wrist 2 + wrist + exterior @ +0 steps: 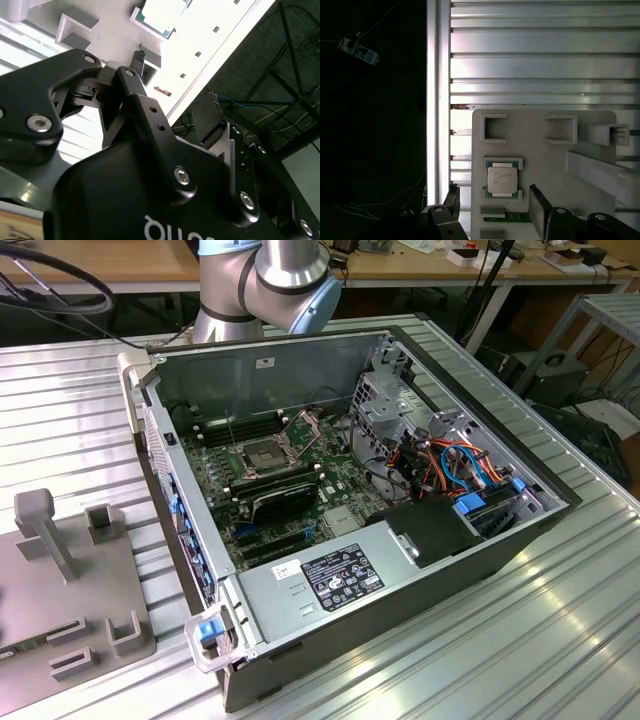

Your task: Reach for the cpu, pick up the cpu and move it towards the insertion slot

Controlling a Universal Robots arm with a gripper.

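First wrist view: where does the cpu [502, 182] lie from your pincer [493, 190]?

Straight ahead of it, past my tips and apart from them. My two black fingers [452, 199] stand wide and hold nothing. The cpu sits within the gap between them, a shade nearer one finger than the other. In the second wrist view the cpu [159, 14] again lies out beyond my tips.

Is there a long axis to line up with?

Hardly. It is as good as square, and its sides run parallel to my fingers, so I judge no twist is called for. I have just the one arm, so there is no question of which is nearer.

What is it like?

It is a thin, flat chip with a dull, pale metal lid in the middle and a narrow green rim round it. It rests in a shallow nest on a pale grey plate [535, 165]. The plate is matt and smooth, with raised blocks and square pockets. Under the plate is a bright, ribbed metal table [545, 65].

And the slot?

In the exterior view the slot [258, 455] has a silvery frame and a dark centre, and it is set on the green board inside the open case [260, 370]. It is well apart from the plate my pincer hangs over. The cpu is not yet picked up.
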